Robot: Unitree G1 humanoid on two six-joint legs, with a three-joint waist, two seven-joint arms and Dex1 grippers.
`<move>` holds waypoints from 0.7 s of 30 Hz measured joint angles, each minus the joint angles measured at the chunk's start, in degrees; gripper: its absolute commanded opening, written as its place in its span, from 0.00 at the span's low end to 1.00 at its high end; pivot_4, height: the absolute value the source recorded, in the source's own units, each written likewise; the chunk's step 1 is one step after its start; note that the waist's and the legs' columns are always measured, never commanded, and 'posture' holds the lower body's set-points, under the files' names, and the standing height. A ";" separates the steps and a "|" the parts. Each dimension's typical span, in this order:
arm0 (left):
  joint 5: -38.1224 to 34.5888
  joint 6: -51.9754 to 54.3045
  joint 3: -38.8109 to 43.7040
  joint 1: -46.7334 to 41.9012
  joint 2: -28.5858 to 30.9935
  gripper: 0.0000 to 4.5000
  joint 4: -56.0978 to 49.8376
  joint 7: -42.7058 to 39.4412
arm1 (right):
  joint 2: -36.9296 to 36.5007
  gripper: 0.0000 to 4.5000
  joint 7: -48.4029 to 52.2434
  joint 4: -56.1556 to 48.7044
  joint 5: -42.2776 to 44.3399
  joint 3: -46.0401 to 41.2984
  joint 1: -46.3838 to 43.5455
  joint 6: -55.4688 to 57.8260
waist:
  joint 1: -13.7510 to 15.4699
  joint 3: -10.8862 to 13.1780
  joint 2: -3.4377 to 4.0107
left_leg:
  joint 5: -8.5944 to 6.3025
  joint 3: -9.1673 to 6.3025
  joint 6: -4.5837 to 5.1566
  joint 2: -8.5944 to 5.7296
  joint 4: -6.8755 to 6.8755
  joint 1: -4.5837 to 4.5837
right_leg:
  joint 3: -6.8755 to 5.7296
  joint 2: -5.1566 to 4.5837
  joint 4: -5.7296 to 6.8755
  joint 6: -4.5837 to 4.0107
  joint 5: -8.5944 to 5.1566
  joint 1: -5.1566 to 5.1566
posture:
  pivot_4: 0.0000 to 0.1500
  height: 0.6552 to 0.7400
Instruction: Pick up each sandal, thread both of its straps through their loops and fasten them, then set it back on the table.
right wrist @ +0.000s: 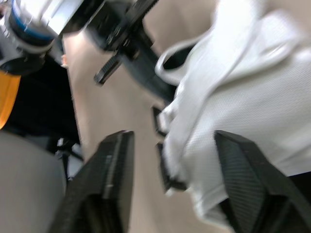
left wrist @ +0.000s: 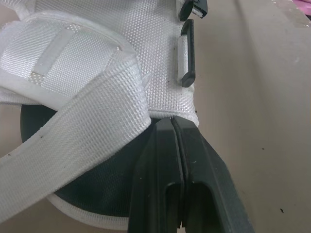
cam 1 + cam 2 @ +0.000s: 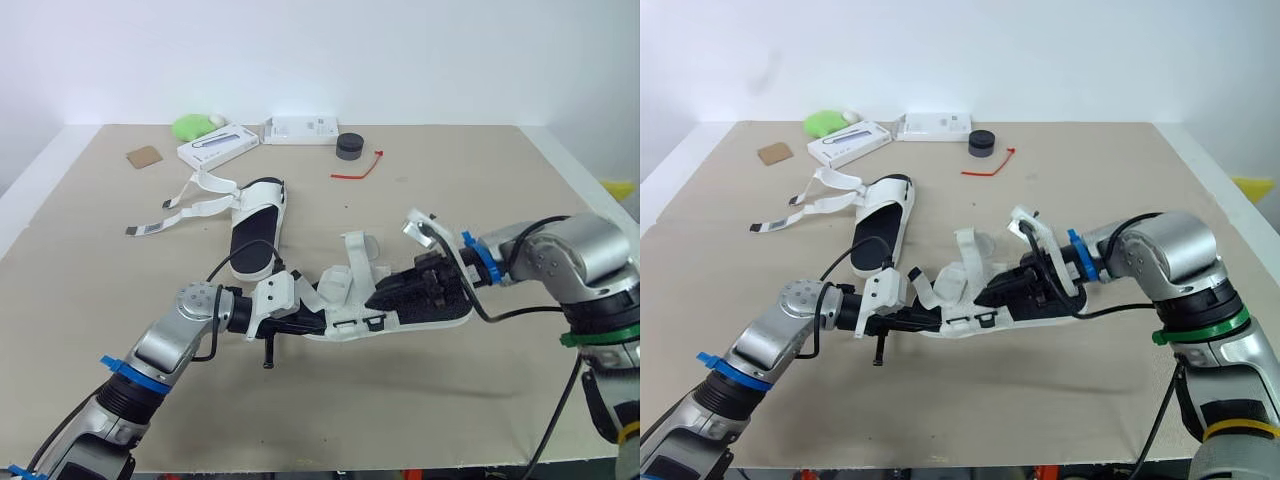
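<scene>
One white sandal with a black footbed lies across the table's middle, its straps bunched up and loose. My left gripper is shut on the edge of its near end; in the left wrist view the closed fingertips sit under the white webbing, beside a black strap loop. My right gripper is open over the footbed, its fingers wide apart around white fabric. The second sandal lies flat further back on the left, its straps spread out to the side.
Along the far edge are a green object, a white box, a white device, a black round object, a red tie and a cardboard scrap. The near table edge is close.
</scene>
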 measured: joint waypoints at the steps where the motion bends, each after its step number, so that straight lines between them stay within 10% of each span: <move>1: 0.00 -0.04 0.00 0.00 0.00 0.00 0.01 -0.06 | 0.26 0.62 -0.16 0.57 -0.01 -0.21 -0.39 0.11 | 0.00 0.00 0.00 | 0.00 0.01 0.00 0.01 0.00 0.00 | 0.00 0.01 0.00 0.00 0.00 0.00 | 1.00 1.00; 6: 0.00 -0.12 -0.03 0.00 -0.02 0.00 0.03 -0.12 | 2.98 0.62 -1.40 3.85 0.22 -1.41 -2.87 3.00 | 0.00 0.00 0.01 | 0.00 0.01 0.00 0.00 0.00 -0.02 | 0.03 -0.01 0.01 -0.03 0.02 -0.01 | 1.00 1.00; 14: 0.00 -0.10 -0.03 0.01 -0.03 0.00 0.02 -0.08 | 4.33 0.02 -2.18 5.69 0.13 -1.65 -3.69 3.96 | 0.00 -0.01 0.01 | 0.00 -0.01 0.00 0.00 0.00 -0.03 | 0.02 -0.01 0.01 -0.04 0.02 -0.01 | 1.00 1.00; 21: 0.00 -0.13 -0.04 0.08 -0.03 0.00 -0.02 -0.03 | 3.15 0.02 -0.90 2.88 0.33 -1.19 -2.16 3.76 | 0.00 -0.01 0.01 | 0.00 -0.02 0.00 0.00 0.00 -0.03 | 0.01 -0.01 0.01 -0.03 0.02 -0.01 | 1.00 1.00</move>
